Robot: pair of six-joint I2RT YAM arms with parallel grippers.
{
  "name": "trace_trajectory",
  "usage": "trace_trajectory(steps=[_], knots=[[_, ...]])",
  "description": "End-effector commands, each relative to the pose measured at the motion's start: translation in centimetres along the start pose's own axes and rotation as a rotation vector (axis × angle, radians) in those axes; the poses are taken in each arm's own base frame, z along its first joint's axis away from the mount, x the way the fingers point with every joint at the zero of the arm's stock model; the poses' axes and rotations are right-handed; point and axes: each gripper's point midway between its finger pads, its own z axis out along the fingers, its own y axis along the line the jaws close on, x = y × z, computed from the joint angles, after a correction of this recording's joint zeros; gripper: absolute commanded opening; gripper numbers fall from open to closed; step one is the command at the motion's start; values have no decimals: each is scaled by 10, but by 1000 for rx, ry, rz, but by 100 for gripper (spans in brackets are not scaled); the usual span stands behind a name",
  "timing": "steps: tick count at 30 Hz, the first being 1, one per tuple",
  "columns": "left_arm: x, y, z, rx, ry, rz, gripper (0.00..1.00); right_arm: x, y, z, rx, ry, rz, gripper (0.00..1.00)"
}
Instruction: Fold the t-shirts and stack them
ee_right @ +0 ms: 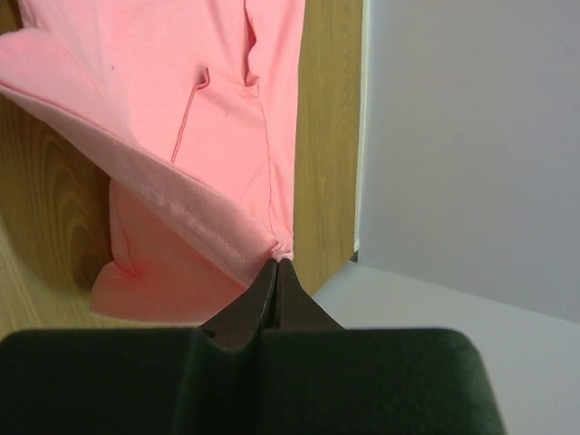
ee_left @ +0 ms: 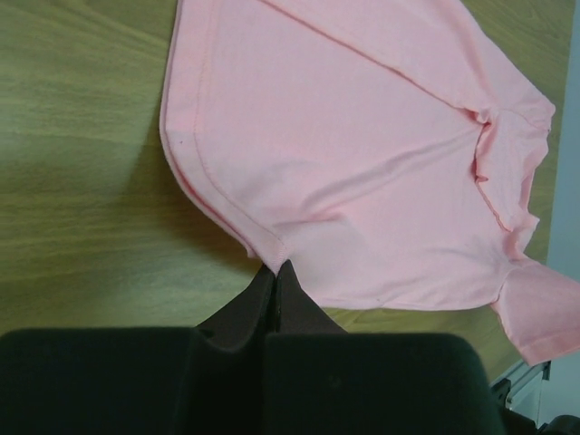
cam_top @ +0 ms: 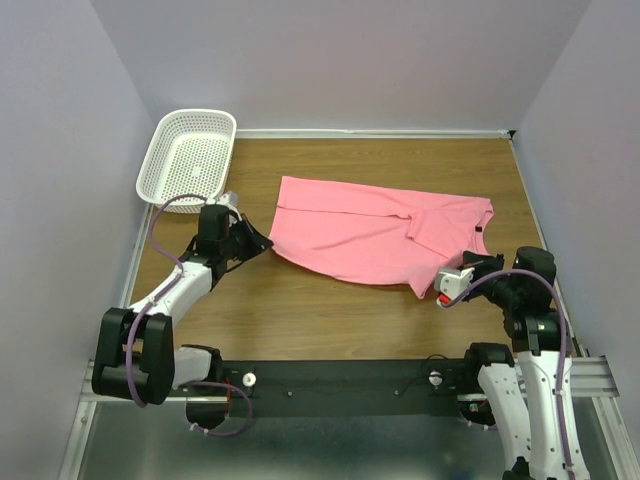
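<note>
A pink t-shirt (cam_top: 370, 235) lies spread across the middle of the wooden table, partly folded over itself, its neck end toward the right. My left gripper (cam_top: 266, 243) sits at the shirt's near left corner. In the left wrist view its fingertips (ee_left: 276, 265) are shut on the stitched hem of the shirt (ee_left: 362, 154). My right gripper (cam_top: 478, 260) is at the shirt's near right edge. The right wrist view shows that gripper (ee_right: 277, 262) shut on a pinch of the shirt's seamed edge (ee_right: 208, 136), which rises high off the wood.
A white mesh basket (cam_top: 190, 155) stands tilted at the far left corner, against the left wall. Pale walls close the table (cam_top: 300, 320) on the left, back and right. A black rail (cam_top: 340, 380) with the arm bases runs along the near edge.
</note>
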Motion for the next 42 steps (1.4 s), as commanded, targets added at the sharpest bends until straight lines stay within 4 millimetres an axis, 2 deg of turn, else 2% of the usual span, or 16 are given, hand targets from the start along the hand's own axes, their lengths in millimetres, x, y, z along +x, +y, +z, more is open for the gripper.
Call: trace_trajectory(steps=[1,12,26,42], knots=[[3,15,1,-46,-18,-27,0,9,-2,3,20,36,15,1],[7,43,9,-145,-24,-44,0,20,-3,3,41,94,28,1],[5,63,16,-205,-23,-54,0,37,-10,6,101,166,59,1],[-2,60,33,-186,-4,-76,0,44,-26,8,168,185,85,1]])
